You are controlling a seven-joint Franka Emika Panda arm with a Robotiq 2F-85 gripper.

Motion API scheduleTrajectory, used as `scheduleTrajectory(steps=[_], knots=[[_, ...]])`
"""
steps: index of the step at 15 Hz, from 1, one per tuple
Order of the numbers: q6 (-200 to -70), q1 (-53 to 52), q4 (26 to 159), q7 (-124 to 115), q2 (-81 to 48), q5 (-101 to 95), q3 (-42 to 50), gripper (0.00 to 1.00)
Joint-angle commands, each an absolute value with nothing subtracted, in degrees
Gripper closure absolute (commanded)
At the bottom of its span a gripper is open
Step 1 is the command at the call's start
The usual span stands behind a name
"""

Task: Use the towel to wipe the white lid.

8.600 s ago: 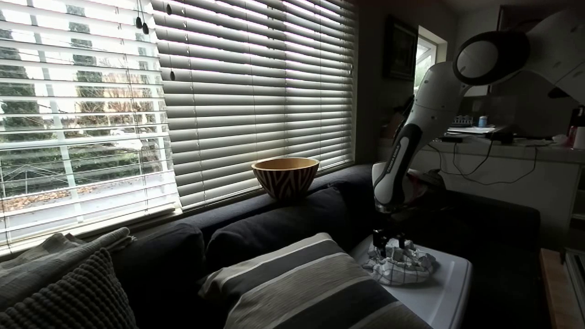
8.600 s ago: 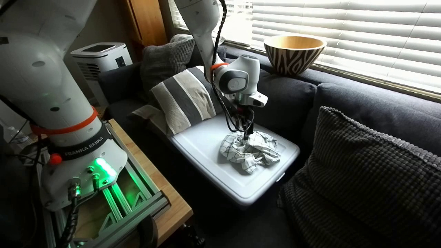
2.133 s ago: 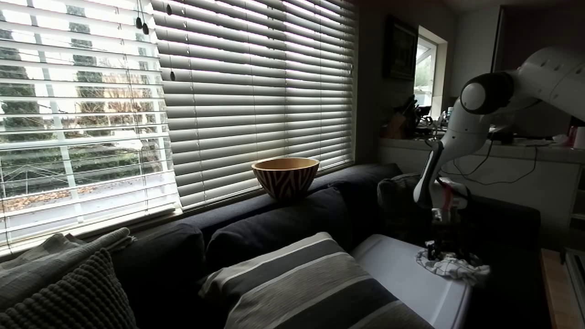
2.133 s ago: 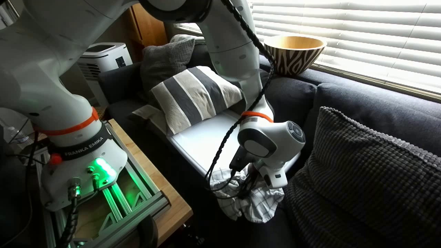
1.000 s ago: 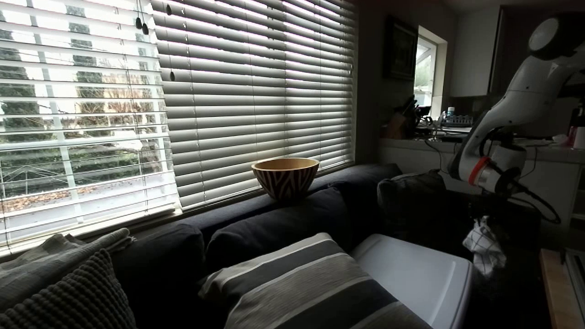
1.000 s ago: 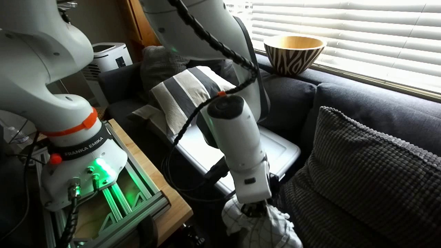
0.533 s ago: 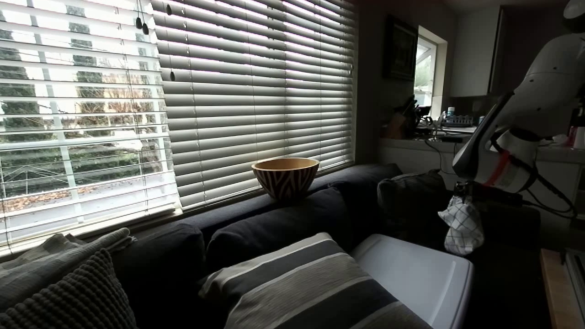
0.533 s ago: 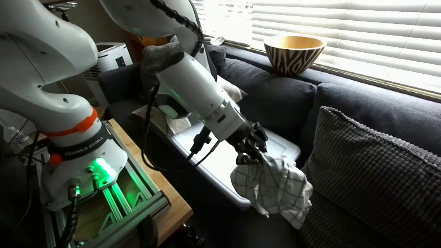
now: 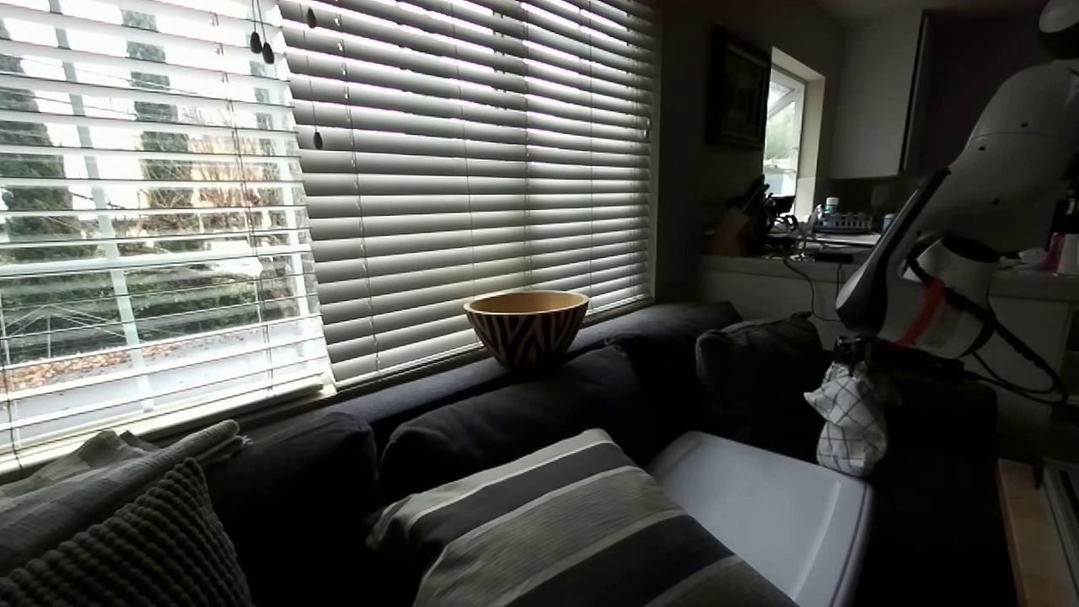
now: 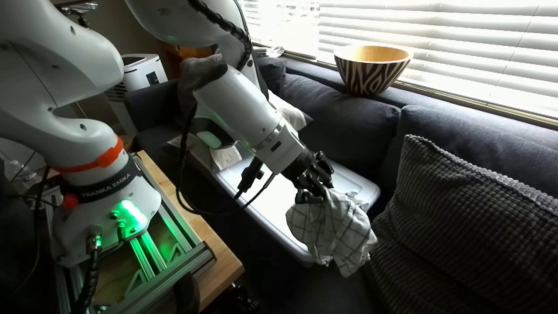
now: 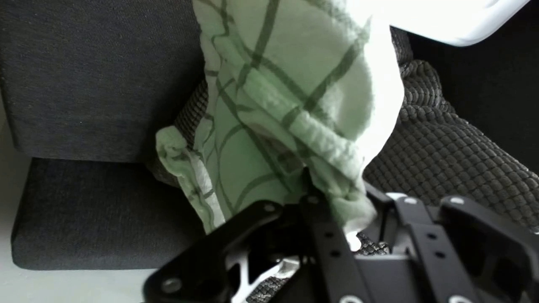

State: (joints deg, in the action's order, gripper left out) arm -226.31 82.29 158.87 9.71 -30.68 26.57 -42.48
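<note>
The towel, white with a dark grid, hangs bunched from my gripper, whose jaws are shut on it. In the wrist view, towel cloth fills the upper middle and is pinched at the gripper. The white lid tops a bin on the sofa; the cloth hides its near corner in an exterior view, and a bright corner of the lid shows at the wrist view's top right. The gripper is tilted and raised above lid height. The towel's lower end hangs by the lid's end; contact I cannot tell.
A striped cushion overlaps the lid's far side. A ribbed grey pillow stands close beside the hanging cloth. The zebra-patterned bowl sits on the sofa's back. A wooden bench edge carries the robot's base.
Earlier the towel lay on the lid under a downward gripper; it was dragged to the lid's end, then lifted off as the wrist tilted. Over the last half second it has swung slightly.
</note>
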Motion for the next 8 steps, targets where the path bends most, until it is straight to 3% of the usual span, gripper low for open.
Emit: scheduleTrajectory(steps=[1, 8], knots=[[-226.41, 82.82, 158.64, 10.8, -28.43, 24.05, -43.76, 0.96], [-216.32, 92.57, 157.44, 9.53, -26.13, 1.73, -54.19, 0.96]])
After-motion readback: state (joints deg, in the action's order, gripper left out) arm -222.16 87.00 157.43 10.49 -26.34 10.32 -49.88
